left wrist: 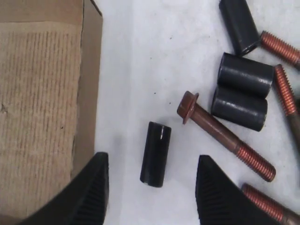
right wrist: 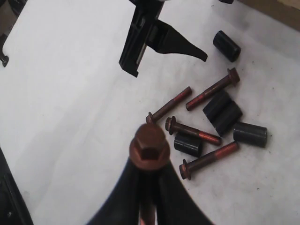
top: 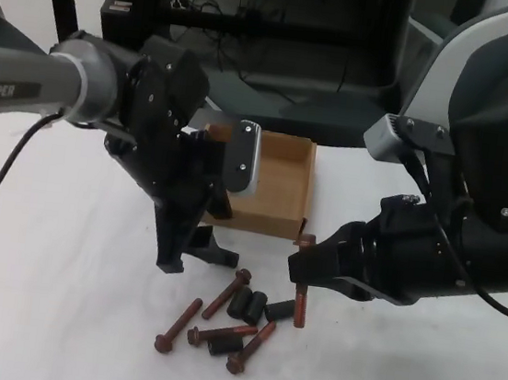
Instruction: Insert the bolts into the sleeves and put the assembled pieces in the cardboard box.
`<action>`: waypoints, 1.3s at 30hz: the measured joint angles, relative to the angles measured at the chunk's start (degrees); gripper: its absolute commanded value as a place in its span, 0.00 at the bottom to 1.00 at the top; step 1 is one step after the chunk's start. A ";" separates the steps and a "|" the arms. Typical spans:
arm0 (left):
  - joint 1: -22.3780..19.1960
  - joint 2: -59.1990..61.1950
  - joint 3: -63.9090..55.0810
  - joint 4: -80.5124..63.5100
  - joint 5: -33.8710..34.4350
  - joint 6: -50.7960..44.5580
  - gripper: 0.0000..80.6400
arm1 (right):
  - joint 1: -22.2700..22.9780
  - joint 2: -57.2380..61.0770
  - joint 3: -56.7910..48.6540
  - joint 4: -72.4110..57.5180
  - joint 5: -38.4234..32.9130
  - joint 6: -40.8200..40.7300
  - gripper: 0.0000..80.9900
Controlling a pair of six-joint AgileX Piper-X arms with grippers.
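Left wrist view: my left claw [left wrist: 151, 197] hangs wide open over the table [left wrist: 140, 56] with nothing in it. One sleeve [left wrist: 155, 153] lies on its side between the two fingers [left wrist: 89, 197], touching neither, its long axis running along the gap. The cardboard box [left wrist: 42, 93] is just beside it. The loose bolts [left wrist: 220, 133] and spare sleeves [left wrist: 246, 75] lie on the sleeve's other side.

Right wrist view: my right claw [right wrist: 150, 180] is closed on a bolt [right wrist: 149, 146], gripped by the shank, with the hex head standing clear of the fingers. High view: that bolt [top: 300, 298] hangs roughly upright, threaded end down, near the box's front corner and above the pile.

Step in hand, as I read it: take the lone sleeve so the bolt can be fed in.

Notes for doing it well:
- Come straight down and keep the sleeve centred between the fingers.
- Close across the barrel at about mid-length, leaving both bore ends free.
- The nearest loose bolt's head sits near one finger. Avoid nudging it into the sleeve.
- The barrel looks smooth and round and will likely roll, so close squarely.
- Once lifted, turn the bore towards the thread and line up the axes before pushing.
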 measured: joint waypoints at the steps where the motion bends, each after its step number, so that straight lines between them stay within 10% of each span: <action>1: 0.00 0.00 -0.25 0.30 0.31 0.00 0.69 | 0.00 0.00 0.00 0.00 0.00 -0.10 0.01; 30: 0.00 7.16 -2.58 -0.04 1.15 0.00 0.69 | 0.00 0.00 0.00 -1.25 0.00 -0.31 0.01; 39: 0.00 7.16 -2.85 -0.04 1.15 0.00 0.20 | 0.00 0.00 0.00 -2.36 0.00 -0.31 0.01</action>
